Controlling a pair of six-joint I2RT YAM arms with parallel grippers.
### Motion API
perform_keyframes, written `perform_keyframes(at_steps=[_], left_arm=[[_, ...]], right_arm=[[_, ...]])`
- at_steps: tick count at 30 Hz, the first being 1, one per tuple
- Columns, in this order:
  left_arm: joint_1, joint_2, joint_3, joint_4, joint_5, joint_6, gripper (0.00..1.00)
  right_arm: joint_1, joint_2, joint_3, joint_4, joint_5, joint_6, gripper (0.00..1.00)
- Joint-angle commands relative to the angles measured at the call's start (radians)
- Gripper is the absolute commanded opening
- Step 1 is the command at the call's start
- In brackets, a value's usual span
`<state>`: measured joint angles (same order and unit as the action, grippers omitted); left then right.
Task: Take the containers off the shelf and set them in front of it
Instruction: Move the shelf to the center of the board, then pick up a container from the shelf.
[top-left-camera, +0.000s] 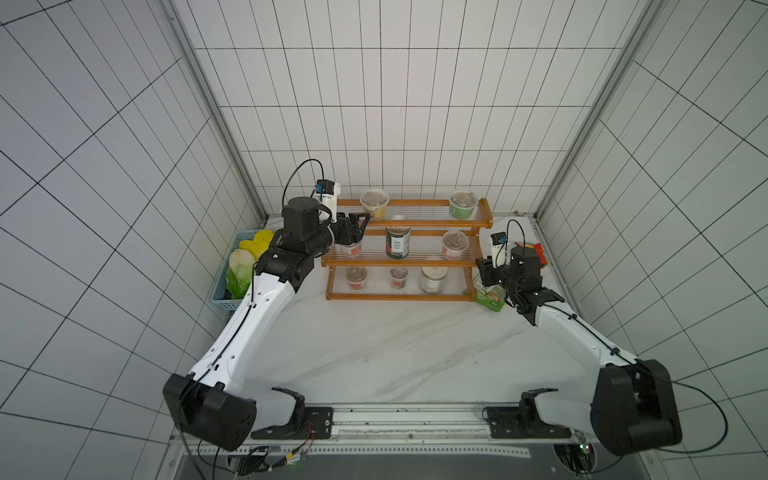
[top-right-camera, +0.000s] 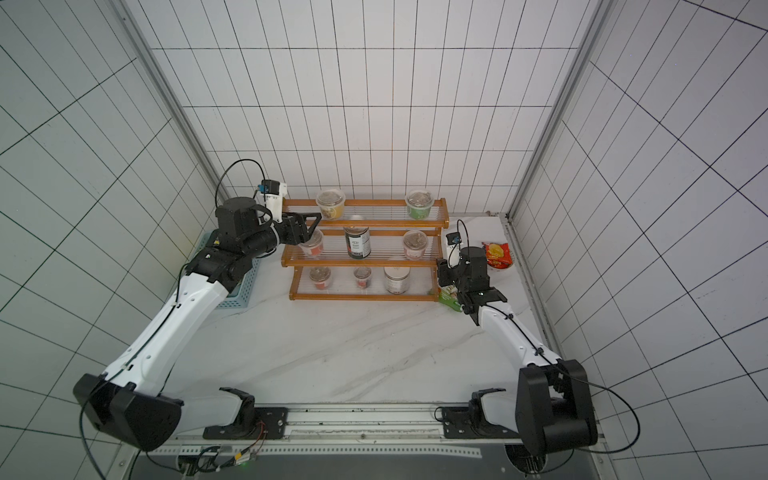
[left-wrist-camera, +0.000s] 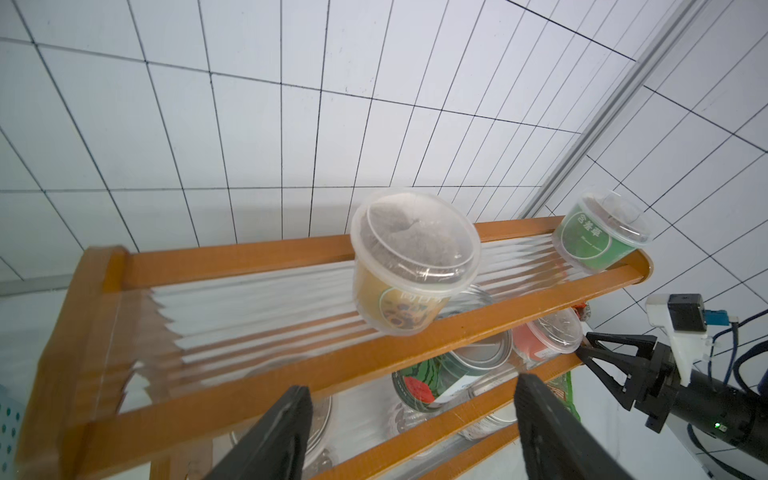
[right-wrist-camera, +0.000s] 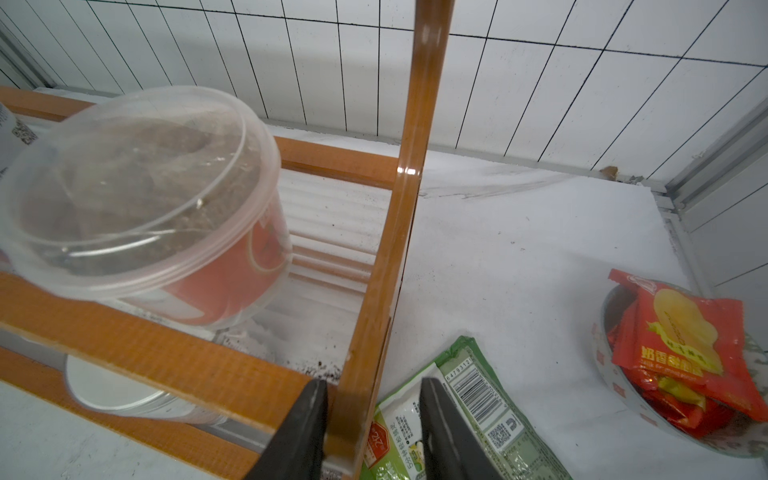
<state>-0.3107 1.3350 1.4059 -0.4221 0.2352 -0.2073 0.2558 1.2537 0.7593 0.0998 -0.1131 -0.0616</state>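
The shelf (top-left-camera: 401, 297) (top-right-camera: 365, 297) holds all the containers. A yellow cup (top-left-camera: 375, 203) (left-wrist-camera: 411, 266) and a green cup (top-left-camera: 462, 204) stand on the top tier. On the middle tier are a red cup (top-left-camera: 351, 249), the tin can (top-left-camera: 398, 243) and another red cup (top-left-camera: 455, 245) (right-wrist-camera: 145, 199). Two red cups (top-left-camera: 356, 277) and the white-lidded jar (top-left-camera: 433, 279) sit lowest. My left gripper (top-left-camera: 360, 228) (left-wrist-camera: 415, 384) is open, empty, just above the left red cup. My right gripper (top-left-camera: 481, 266) (right-wrist-camera: 374, 382) is open astride the shelf's right side post (right-wrist-camera: 415, 166), one finger touching it.
A light blue basket (top-left-camera: 232, 286) with lettuce and yellow produce stands left of the shelf, under my left arm. A green packet (top-left-camera: 490, 297) (right-wrist-camera: 478, 407) lies by the shelf's right foot. Red packets (top-left-camera: 536, 249) (right-wrist-camera: 685, 340) fill a bowl near the right wall.
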Motion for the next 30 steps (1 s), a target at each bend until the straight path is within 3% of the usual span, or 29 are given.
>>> perform_keyframes(at_steps=[1, 9, 14, 22, 27, 30], left_arm=[[-0.036, 0.055, 0.067, 0.015, -0.045, 0.071, 0.81], [-0.041, 0.187, 0.195, -0.075, -0.132, 0.128, 0.84], [-0.041, 0.222, 0.213, -0.081, -0.109, 0.140, 0.86], [-0.041, 0.237, 0.176, -0.026, -0.057, 0.173, 0.86], [-0.039, 0.257, 0.160, 0.022, -0.037, 0.172, 0.86], [-0.039, 0.276, 0.162, 0.034, -0.037, 0.169, 0.86]], right_arm=[[-0.022, -0.069, 0.026, -0.100, 0.025, -0.019, 0.46], [-0.021, -0.266, 0.009, -0.334, -0.069, 0.013, 0.65], [-0.021, -0.380, 0.059, -0.459, -0.146, 0.030, 0.79], [-0.021, -0.370, 0.284, -0.588, -0.376, 0.037, 1.00], [-0.018, -0.314, 0.394, -0.583, -0.518, 0.068, 0.99], [-0.013, -0.283, 0.447, -0.579, -0.543, 0.078, 0.99]])
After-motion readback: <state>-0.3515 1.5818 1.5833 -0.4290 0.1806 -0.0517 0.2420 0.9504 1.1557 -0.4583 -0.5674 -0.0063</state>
